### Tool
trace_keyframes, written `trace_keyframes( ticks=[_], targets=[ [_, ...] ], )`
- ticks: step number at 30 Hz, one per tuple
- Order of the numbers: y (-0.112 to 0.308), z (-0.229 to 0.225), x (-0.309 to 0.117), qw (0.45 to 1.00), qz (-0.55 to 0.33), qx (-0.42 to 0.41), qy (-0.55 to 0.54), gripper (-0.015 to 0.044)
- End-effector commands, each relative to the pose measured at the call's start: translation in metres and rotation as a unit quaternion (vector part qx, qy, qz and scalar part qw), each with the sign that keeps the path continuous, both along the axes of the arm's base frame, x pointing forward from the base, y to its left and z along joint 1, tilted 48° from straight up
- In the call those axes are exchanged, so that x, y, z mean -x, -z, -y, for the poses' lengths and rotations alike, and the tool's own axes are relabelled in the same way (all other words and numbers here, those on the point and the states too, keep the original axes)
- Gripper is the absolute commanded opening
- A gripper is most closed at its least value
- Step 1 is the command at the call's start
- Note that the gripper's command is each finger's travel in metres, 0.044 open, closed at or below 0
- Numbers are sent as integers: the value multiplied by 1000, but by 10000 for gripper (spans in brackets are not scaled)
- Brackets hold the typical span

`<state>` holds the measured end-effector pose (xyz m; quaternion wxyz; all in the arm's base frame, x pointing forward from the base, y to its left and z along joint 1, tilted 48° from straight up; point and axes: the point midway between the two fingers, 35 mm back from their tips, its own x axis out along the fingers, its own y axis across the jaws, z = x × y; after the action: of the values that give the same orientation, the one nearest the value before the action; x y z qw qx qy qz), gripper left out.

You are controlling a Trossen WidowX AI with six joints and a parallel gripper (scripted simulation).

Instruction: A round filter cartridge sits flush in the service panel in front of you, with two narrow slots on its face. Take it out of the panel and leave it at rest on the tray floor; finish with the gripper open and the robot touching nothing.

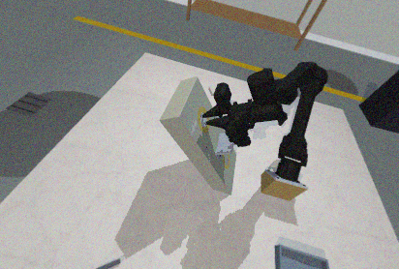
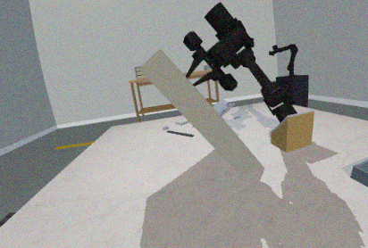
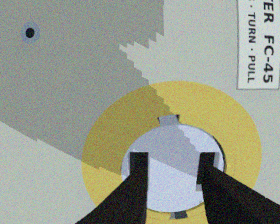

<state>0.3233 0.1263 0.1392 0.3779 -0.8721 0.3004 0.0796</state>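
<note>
The filter cartridge (image 3: 173, 197) is a pale round disc inside a yellow ring on the tilted service panel (image 1: 176, 106) (image 2: 192, 105) (image 3: 51, 200). Keyway notches show at the ring's inner edge, above and below the disc. My gripper (image 1: 205, 119) (image 2: 191, 81) (image 3: 175, 176) is partly open, with nothing gripped. Its two fingertips are over the left and right parts of the cartridge face, where they cover most of the slots; a bit of the right slot shows below its fingertip. Whether the tips are inside the slots, I cannot tell. The blue-grey tray (image 1: 302, 255) (image 2: 362, 174) is partly cut off by the frame.
The arm stands on a tan block (image 1: 281, 187) (image 2: 299, 132). A pale blue-grey piece (image 1: 224, 144) is at the panel's lower front. A dark rod (image 2: 179, 134) lies behind the panel. A wooden bench (image 1: 247, 17) stands beyond the table.
</note>
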Motion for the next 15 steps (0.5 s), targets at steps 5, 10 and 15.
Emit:
trace_keyframes(
  ticks=[5,10,15],
  targets=[
    [1,-1,0,1000,-2,0,-2,117],
    [2,1,-3,1000,-2,0,-2,117],
    [2,1,-3,1000,-2,0,-2,117]
  ],
)
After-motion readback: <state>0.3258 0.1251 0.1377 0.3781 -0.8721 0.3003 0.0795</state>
